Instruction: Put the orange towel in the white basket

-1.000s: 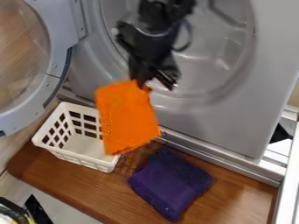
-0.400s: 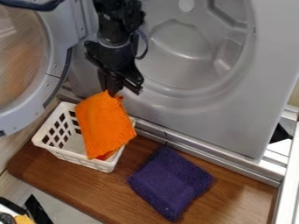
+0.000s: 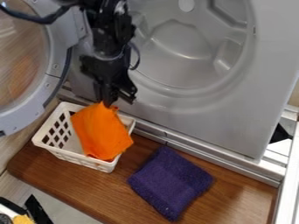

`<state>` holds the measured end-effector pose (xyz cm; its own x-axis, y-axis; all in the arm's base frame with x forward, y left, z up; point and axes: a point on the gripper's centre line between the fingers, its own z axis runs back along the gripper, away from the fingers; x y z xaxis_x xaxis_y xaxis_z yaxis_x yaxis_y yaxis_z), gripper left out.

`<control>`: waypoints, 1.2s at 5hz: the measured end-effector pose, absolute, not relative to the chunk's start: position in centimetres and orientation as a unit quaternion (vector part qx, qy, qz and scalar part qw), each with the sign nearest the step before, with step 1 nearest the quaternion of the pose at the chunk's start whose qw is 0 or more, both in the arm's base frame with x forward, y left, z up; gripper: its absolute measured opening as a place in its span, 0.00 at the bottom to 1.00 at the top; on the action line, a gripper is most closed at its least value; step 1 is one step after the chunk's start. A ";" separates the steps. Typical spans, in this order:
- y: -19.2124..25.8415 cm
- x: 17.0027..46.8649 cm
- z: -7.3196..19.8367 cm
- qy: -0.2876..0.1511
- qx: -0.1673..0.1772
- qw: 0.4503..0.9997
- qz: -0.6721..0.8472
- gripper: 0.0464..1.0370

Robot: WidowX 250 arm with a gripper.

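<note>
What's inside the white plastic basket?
Seen in the basket: some bare floor and slotted side wall. An orange cloth towel, held by the black gripper, covers the rest; whatever lies behind or under it is hidden.

The orange towel (image 3: 102, 133) is plain, soft-looking cloth, gathered to a point at its far, upper end and spreading wider below. It hangs at a slant over the right part of the white basket (image 3: 71, 156), its lower end by the near right corner. The basket, rectangular with rows of holes, stands upright on the brown wooden tabletop (image 3: 70, 186), left in the scene.
</note>
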<state>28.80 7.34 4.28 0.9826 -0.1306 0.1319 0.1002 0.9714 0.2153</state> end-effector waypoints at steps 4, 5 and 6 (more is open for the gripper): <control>7.0 28.3 3.5 -0.059 0.083 0.993 -0.055 0.98; 6.2 28.3 3.7 -0.057 0.085 0.993 -0.064 0.97; 5.0 28.5 5.4 -0.073 0.091 0.991 -0.072 0.97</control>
<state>28.51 5.04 5.44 0.9791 -0.1551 0.1317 0.1287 0.9733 0.1900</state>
